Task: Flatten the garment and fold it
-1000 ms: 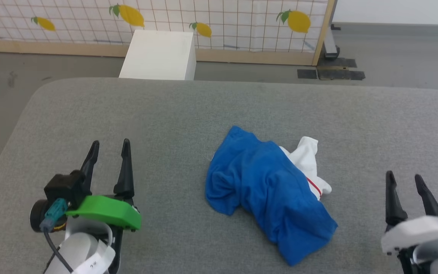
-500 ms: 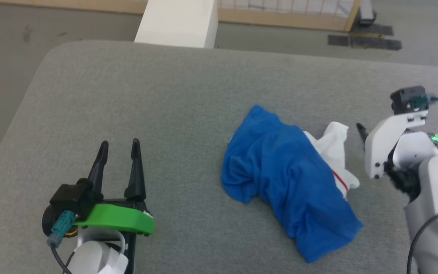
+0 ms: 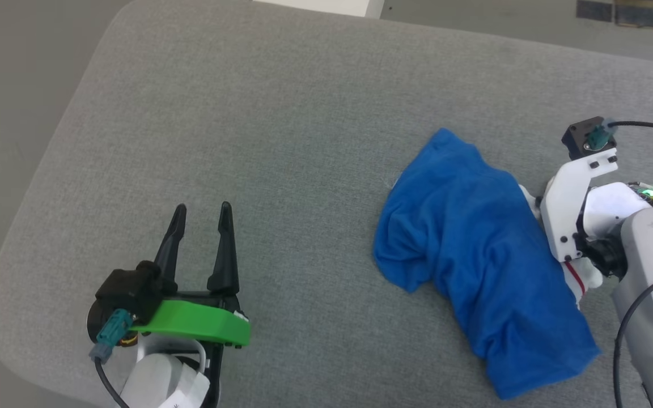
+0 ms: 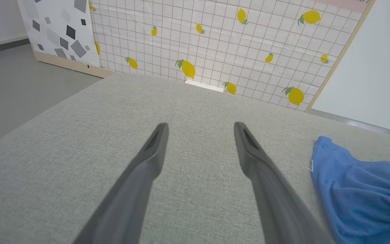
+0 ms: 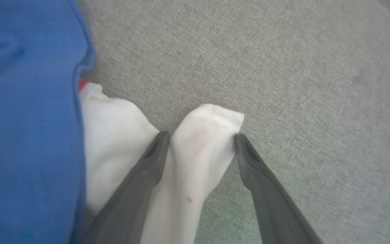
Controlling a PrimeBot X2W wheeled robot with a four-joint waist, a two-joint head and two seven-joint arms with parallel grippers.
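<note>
Now, head view, worktop (image 3: 275, 113): I see a grey fabric-covered surface with a rounded corner at the lower left of the frame.
Head view, garment (image 3: 474, 249): a crumpled blue heap lies on the worktop right of centre, running down toward the lower right. A bit of white with a red stripe (image 3: 575, 277) peeks out at its right edge.
Head view, left claw (image 3: 202, 207): it sits at the lower left with its fingers spread wide and pointing up the frame. Nothing is between them, and it is well apart from the garment.
Head view, right wrist bracket (image 3: 573, 209): white, at the right edge, close against the garment's right side. It hides that arm's fingers from me here.
Left wrist view, left claw: both dark fingers are wide apart over bare worktop, empty.
Left wrist view, garment: blue cloth sits at the lower right of the frame, to the right of the fingers.
Left wrist view, lemon-print panel (image 4: 215, 40): it runs across the top, beyond the worktop's far edge.
Right wrist view, right claw (image 5: 201, 135): the fingers are wide and straddle a fold of the white sleeve (image 5: 208, 122), one tip at each side. I cannot tell whether they press it.
Right wrist view, garment: the blue body runs down the left side, with the white sleeve at centre.
</note>
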